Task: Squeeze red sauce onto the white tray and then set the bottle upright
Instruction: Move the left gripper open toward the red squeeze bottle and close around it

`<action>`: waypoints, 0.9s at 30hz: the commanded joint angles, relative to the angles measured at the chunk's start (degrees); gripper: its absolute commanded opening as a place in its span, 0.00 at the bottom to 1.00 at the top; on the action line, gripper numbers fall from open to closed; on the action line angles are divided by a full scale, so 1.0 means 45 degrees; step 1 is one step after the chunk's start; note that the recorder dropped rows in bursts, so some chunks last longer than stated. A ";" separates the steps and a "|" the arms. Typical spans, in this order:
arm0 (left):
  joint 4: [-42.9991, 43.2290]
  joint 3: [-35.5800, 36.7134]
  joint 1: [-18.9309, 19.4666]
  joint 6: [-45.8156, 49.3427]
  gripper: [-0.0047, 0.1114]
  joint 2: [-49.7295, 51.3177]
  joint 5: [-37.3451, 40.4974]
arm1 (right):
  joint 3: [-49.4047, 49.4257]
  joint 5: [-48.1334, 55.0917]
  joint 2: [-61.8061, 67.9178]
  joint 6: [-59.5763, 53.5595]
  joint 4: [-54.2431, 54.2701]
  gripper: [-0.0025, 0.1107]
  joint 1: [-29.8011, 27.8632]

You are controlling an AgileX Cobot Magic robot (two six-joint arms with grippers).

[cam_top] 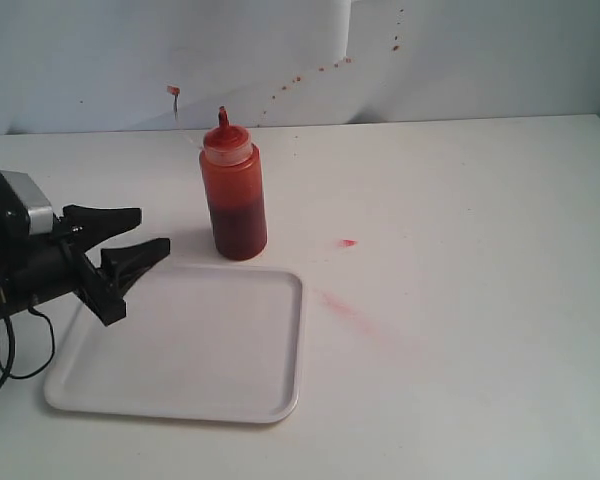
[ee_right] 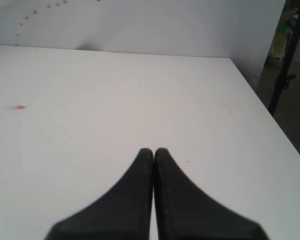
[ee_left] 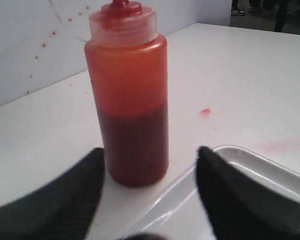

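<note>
Bottle [cam_top: 233,195] upright on bench [cam_top: 480,200], just beyond far edge of white tray [cam_top: 180,395], nothing touching it. Left end effector [cam_top: 152,229] half open, empty, by tray's far left corner, pointed at bottle, near but apart. Right end effector [ee_right: 153,151] closed tight, holds nothing, over bench
</note>
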 commanded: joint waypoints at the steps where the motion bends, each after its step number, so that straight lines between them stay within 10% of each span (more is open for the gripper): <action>1: 0.0149 -0.0040 0.0015 -0.0070 0.93 0.0232 -0.0362 | 0.0035 0.0006 -0.0071 0.0070 0.0031 0.02 0.0013; 17: -0.0588 -0.0615 -0.0257 -0.0013 0.94 0.0672 -0.0086 | 0.0035 0.0006 -0.0071 0.0070 0.0031 0.02 0.0013; 27: 0.1021 -0.5381 -0.1265 -0.2128 0.94 0.4232 0.1245 | 0.0035 0.0006 -0.0071 0.0070 0.0031 0.02 0.0013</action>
